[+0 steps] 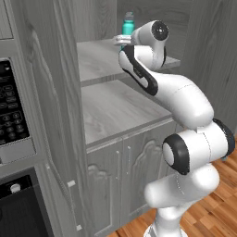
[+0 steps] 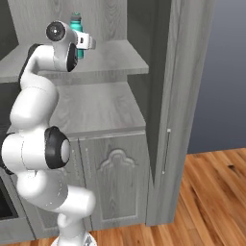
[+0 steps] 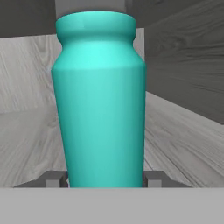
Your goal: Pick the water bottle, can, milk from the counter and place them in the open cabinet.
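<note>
Water bottle gripped over the cabinet's upper shelf.

I see the gripper [image 3: 106, 178] closed on the water bottle [image 3: 101, 105], one dark finger pressed against each side of its lower body, jaws only as wide as the bottle. The bottle stands upright inside the open cabinet [image 1: 51, 83], over the upper shelf [image 2: 115, 60] and toward its back wall; whether its base touches the shelf I cannot tell. Its grey cap [image 1: 129, 16] rises above the wrist in the left base view.
</note>
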